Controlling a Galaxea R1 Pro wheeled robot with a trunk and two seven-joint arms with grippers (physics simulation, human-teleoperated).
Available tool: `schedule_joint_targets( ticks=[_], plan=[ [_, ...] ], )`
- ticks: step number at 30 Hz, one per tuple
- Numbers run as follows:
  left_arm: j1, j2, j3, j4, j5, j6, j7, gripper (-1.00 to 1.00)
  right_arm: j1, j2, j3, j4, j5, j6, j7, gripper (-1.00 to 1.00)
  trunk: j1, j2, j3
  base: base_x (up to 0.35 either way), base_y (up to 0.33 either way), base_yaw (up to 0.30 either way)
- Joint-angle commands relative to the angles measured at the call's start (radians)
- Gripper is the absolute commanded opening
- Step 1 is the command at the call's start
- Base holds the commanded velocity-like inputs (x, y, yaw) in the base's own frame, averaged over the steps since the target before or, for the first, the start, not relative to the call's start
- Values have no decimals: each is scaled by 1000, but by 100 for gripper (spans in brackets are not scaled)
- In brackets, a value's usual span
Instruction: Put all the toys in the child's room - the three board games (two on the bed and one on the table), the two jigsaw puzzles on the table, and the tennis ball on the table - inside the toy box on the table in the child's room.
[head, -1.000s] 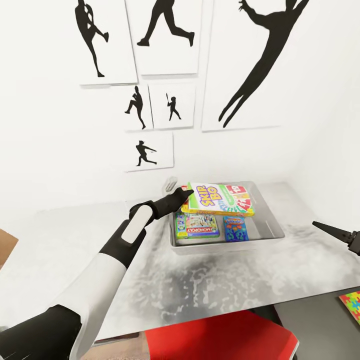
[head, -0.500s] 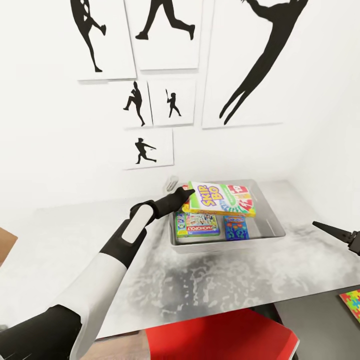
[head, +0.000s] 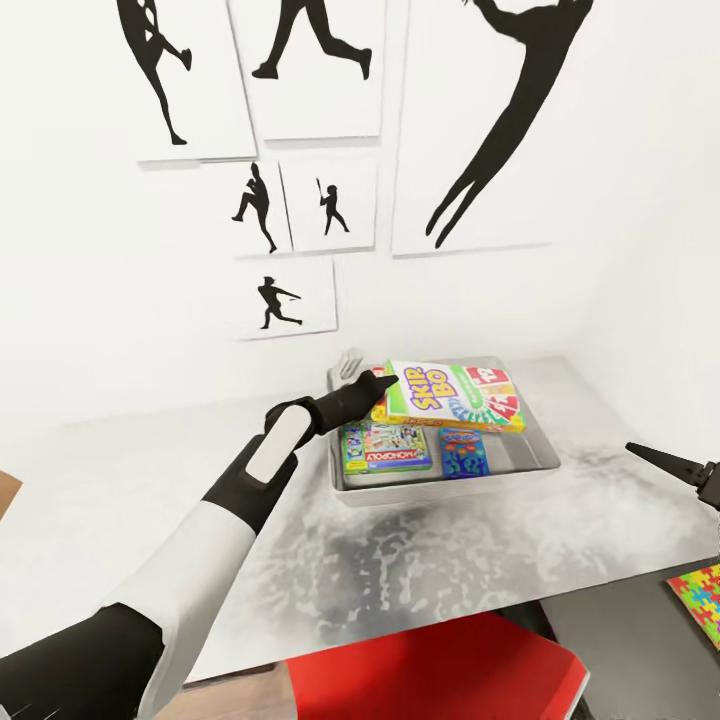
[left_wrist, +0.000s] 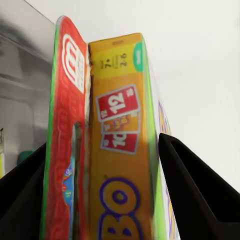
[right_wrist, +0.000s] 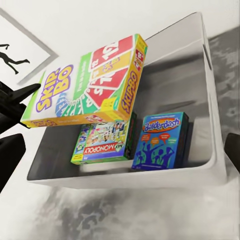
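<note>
So, in the head view the Skip-Bo box (head: 455, 396) is held over the toy box (head: 540, 455) by the left tool (head: 383, 384), not yet dropped in. The Monopoly box (head: 387, 448) and the blue box (head: 464, 454) are already lying inside. One jigsaw puzzle (head: 700, 601) is left on the dark bench section at near right. The right tool (head: 665, 462) is parked at the right with nothing in it; its opening can't be judged.

In the left wrist view, the box's end is clamped between the dark fingers (left_wrist: 192, 185).

In the right wrist view, the held box is seen tilted above the two inside.

Since a second ago the view has shifted, and the held box has been carried slightly further right over the bin.
</note>
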Motion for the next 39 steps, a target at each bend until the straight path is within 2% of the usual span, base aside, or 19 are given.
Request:
schedule_joint_targets(
  ticks=[1, 21, 29, 39],
  plan=[
    [-1, 0, -2, 0, 4, 3, -1, -100, -1, 0, -1, 0, 4, 3, 5, 100, 1, -2, -2, 0, 0, -54],
    [3, 6, -10, 0, 13, -3, 0, -100, 1, 3, 0, 0, 4, 3, 14, 100, 1, -2, -1, 0, 0, -13],
    [13, 8, -7, -3, 12, -25, 3, -100, 0, 7, 0, 0, 4, 3, 16, 100, 1, -2, -2, 0, 0, 0],
    [19, 7, -8, -2, 13, -43, 43, -100, 0, 7, 1, 0, 4, 3, 18, 100, 1, -2, -13, 0, 0, 0]
  ],
)
